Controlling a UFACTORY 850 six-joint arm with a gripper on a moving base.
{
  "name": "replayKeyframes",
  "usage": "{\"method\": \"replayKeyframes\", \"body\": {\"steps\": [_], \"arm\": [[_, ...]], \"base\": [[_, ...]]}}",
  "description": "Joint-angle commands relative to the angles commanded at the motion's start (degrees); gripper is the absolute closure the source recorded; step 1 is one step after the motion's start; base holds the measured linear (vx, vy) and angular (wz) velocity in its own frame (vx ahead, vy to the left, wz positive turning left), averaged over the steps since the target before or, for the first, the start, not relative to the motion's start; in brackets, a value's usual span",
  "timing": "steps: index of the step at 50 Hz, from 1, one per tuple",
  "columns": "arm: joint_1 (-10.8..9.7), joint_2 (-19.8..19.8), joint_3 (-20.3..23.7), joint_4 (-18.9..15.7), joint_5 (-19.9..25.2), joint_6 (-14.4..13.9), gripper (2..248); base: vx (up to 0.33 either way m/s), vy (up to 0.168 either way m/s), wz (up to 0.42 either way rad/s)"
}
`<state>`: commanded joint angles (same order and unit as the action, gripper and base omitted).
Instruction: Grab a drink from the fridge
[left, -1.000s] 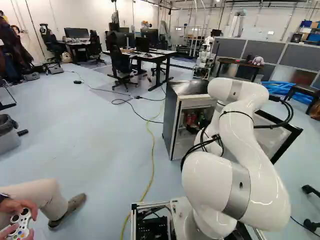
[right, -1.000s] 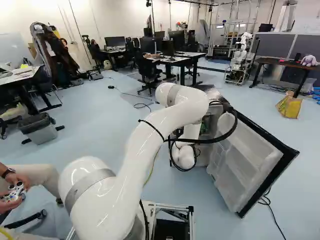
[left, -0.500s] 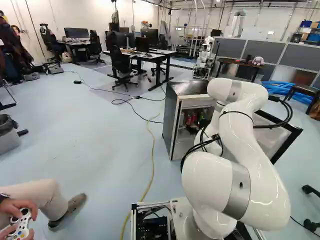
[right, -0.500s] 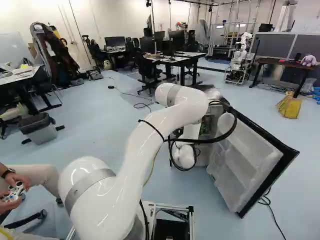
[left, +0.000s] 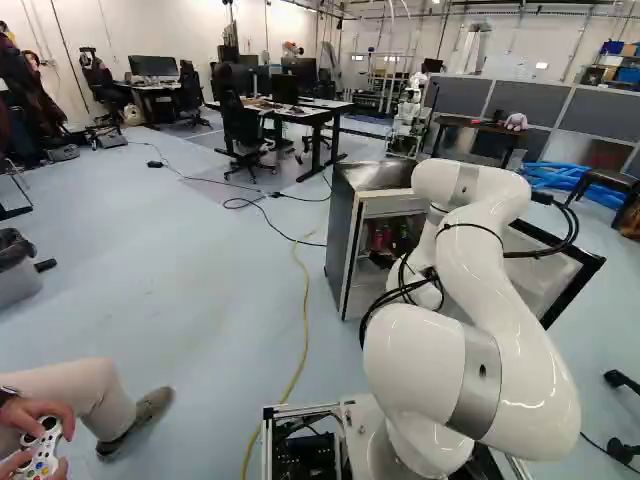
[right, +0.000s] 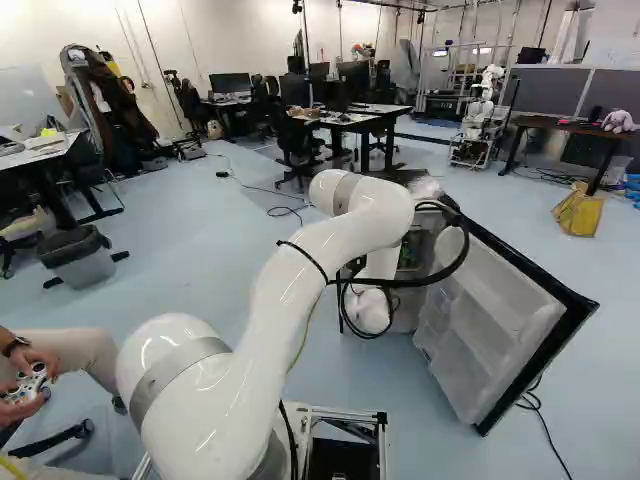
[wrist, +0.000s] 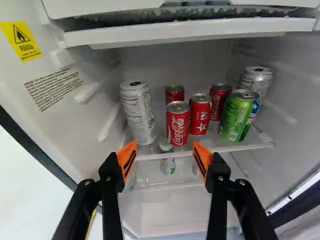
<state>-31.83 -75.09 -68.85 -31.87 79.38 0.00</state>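
The white jointed arm (left: 505, 300) rises from its base joint, leans up and ahead to a high bend, then drops to its wrist before the small grey-sided fridge (left: 342, 240). A black cable (right: 462, 262) loops off it, passing across the view of the open white-lined, black-edged door (right: 490, 320) in the right base view. The tool (wrist: 164, 154) is released, its two orange-padded fingers spread well apart and pointing into the fridge.

The drinks stand upright on the clear shelf (wrist: 255, 145) ahead: a shiny red can (wrist: 177, 125) in front, beyond the gap between the fingers; three other red cans (wrist: 199, 116) behind and beside it; a tall white-and-silver can (wrist: 138, 115) on one side, a green can (wrist: 235, 117) on the other, with a silver can (wrist: 257, 79) behind the green one.

Open room runs between the cans' tops and the white ledge (wrist: 190, 31) above them. The fingertips appear near the shelf's front edge; whether they touch it, I cannot tell.
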Motion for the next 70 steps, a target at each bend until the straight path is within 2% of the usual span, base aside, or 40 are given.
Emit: {"method": "replayKeyframes", "body": {"steps": [34,70], "arm": [[1.0,-3.4,-6.9,0.0,-0.8,0.0,83],[1.3,-9.3,-18.5,0.0,-0.8,0.0,83]], "base": [[0.0,0.0,0.0],[0.0,0.0,0.0]]}}
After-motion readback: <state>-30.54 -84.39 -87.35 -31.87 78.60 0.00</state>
